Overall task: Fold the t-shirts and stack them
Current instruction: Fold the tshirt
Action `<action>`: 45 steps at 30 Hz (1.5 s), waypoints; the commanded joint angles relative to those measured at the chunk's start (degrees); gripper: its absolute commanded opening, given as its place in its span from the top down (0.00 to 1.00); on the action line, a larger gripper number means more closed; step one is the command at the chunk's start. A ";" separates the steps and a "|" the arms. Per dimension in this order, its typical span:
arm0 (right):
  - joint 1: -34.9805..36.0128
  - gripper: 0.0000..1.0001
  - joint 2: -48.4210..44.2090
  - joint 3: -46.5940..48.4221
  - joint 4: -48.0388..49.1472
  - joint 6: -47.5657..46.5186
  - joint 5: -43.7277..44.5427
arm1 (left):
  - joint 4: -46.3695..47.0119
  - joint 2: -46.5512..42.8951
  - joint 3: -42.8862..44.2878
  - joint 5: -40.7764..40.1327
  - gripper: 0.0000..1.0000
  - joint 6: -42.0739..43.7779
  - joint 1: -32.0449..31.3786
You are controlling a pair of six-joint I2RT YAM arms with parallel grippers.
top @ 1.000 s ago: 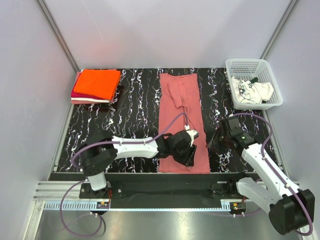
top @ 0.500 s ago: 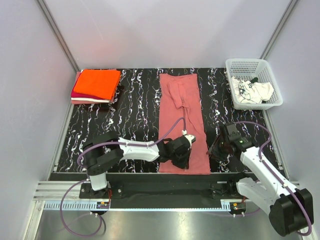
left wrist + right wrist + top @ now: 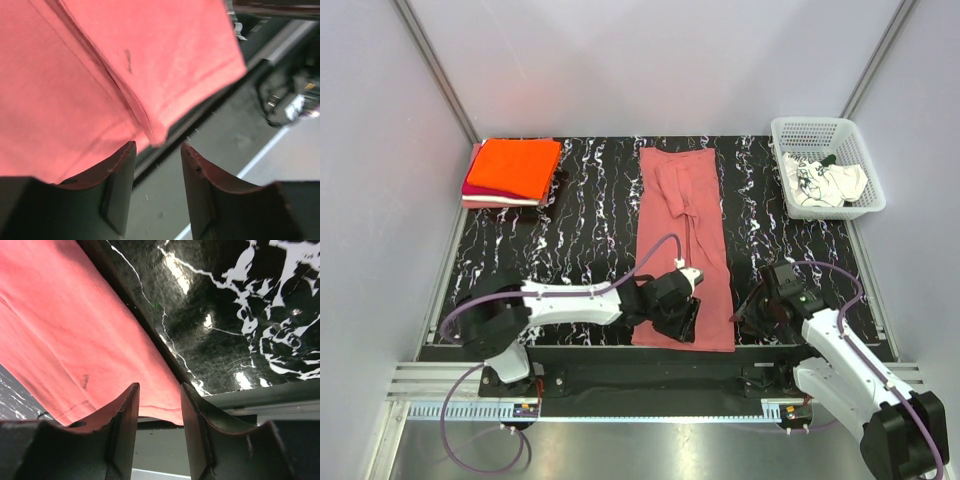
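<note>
A dusty rose-red t-shirt (image 3: 685,230), folded into a long strip, lies down the middle of the black marbled table (image 3: 580,230). Its near hem hangs over the front edge. My left gripper (image 3: 680,322) is open over the hem's middle. In the left wrist view the open gripper (image 3: 157,150) frames the hem of the shirt (image 3: 100,75). My right gripper (image 3: 742,312) is open at the near right corner. In the right wrist view the gripper (image 3: 159,390) has the shirt's (image 3: 65,330) hem edge between its open fingers, not clamped.
A folded stack with an orange tee (image 3: 518,165) on top of a magenta one sits at the far left. A white mesh basket (image 3: 812,128) at the far right holds a crumpled white printed tee (image 3: 825,182). Metal rails run just below the table's front edge.
The right gripper has moved toward the near edge of the table, to the shirt's near hem. The shirt's near end has shifted slightly toward the front edge.
</note>
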 commanded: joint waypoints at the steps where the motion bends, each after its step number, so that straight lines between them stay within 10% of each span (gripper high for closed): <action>1: 0.42 0.55 0.89 0.76 0.39 2.20 -1.69 | -1.79 -8.08 -0.48 -2.89 0.51 0.93 -0.22; 25: 9.21 0.52 6.68 12.60 -2.34 3.28 8.22 | -5.22 -33.84 -24.84 -2.54 0.48 0.49 13.66; 32: 8.15 0.59 37.68 41.73 6.27 -17.89 15.10 | -6.28 -32.01 -21.58 -2.11 0.52 2.86 14.36; 45: 4.81 0.71 82.00 86.44 5.66 -26.36 15.63 | -0.30 -34.72 -27.73 1.15 0.47 0.31 15.68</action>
